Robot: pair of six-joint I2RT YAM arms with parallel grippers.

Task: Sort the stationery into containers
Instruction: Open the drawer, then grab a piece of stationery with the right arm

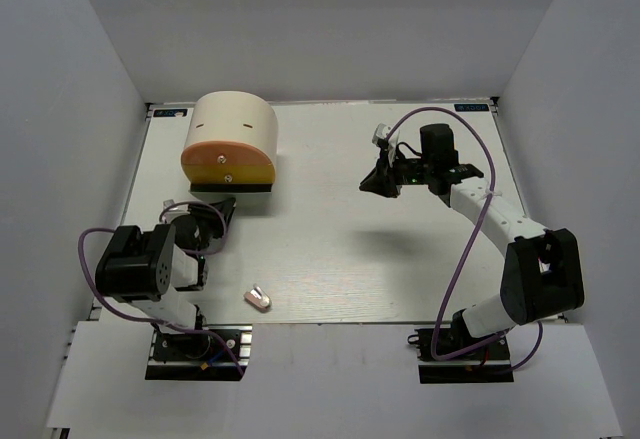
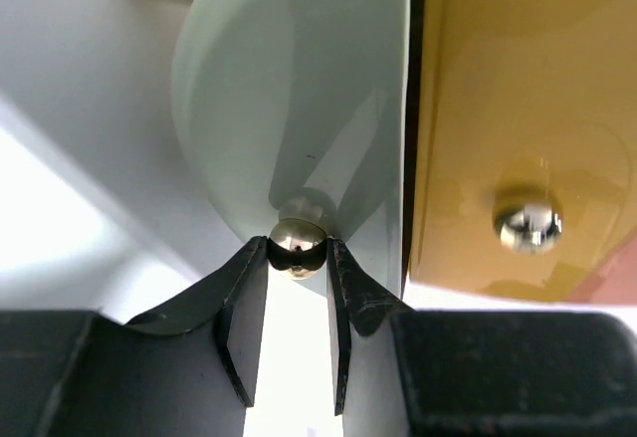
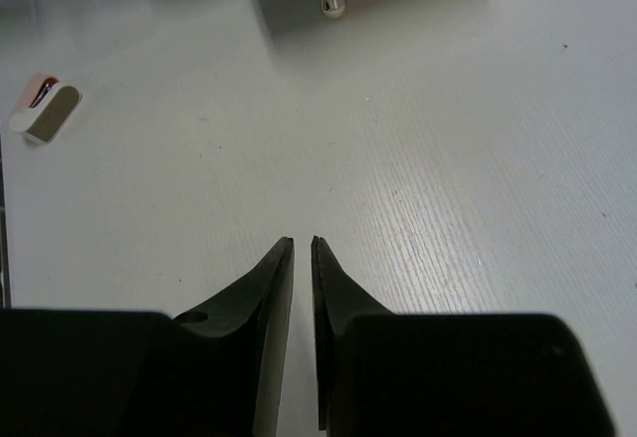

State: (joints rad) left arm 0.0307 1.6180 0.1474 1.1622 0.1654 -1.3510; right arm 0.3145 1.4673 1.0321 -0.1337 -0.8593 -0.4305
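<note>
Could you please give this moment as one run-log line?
left gripper: shut on knob | right gripper: shut, empty | eraser: on table

Cream box (image 1: 232, 129) with orange face and metal knob (image 2: 297, 246) stands far-left; pink-white eraser (image 1: 259, 299) lies nearer.

A white table (image 1: 400, 259) has grey walls (image 1: 320, 29) on three sides and small blue labels (image 1: 470, 108) at its far corners.

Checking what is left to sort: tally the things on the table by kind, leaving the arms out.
Container: 1
Eraser: 1
Total: 2
</note>
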